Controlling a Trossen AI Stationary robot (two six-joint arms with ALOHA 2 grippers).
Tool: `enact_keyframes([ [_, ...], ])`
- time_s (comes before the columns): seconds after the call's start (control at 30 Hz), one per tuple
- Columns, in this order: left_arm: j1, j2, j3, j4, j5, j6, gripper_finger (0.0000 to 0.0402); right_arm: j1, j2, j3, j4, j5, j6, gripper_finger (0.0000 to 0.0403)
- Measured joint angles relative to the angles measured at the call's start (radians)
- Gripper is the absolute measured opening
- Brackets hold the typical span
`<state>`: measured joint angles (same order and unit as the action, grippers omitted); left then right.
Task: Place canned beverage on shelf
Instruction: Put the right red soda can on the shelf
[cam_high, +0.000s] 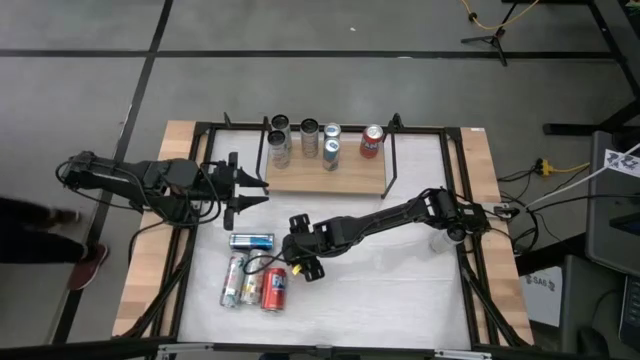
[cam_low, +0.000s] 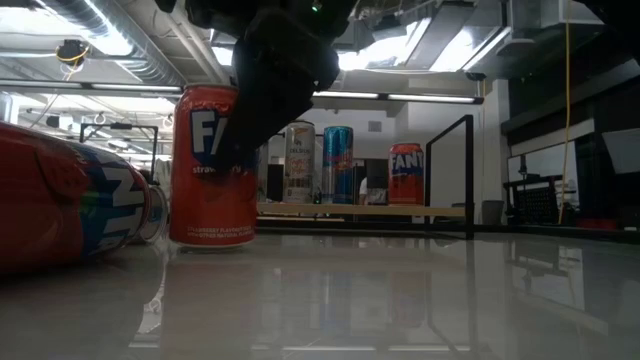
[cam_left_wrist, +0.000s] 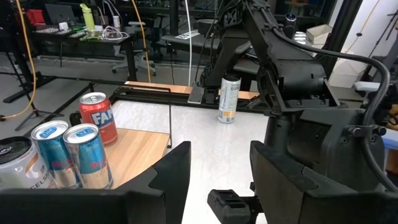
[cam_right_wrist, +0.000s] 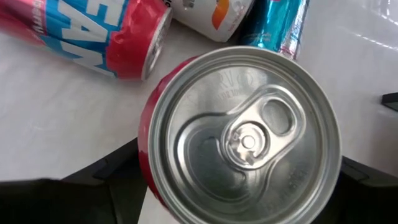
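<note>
Upright red can, silver lid nearest the lens, standing on the white table between the widely spread fingers of the right gripper, beside cans lying flat; pick-up step judged in hand, grasp not confirmed. Next called for: closing, lifting, carrying to the shelf beside six standing cans. Left gripper partly open, empty, near the shelf's end.
</note>
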<state>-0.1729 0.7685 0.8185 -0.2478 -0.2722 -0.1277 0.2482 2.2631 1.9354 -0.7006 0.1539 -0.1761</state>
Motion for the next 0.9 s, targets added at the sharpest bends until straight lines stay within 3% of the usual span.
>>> enact_keyframes([
  [0.77, 0.0, 0.0, 0.0, 0.0, 0.0, 0.0, 0.0158, 0.0, 0.0, 0.0, -0.003, -0.033, 0.007, 0.0317],
  [0.9, 0.0, 0.0, 0.0, 0.0, 0.0, 0.0, 0.0158, -0.001, 0.001, 0.0, -0.006, -0.033, 0.007, 0.0343],
])
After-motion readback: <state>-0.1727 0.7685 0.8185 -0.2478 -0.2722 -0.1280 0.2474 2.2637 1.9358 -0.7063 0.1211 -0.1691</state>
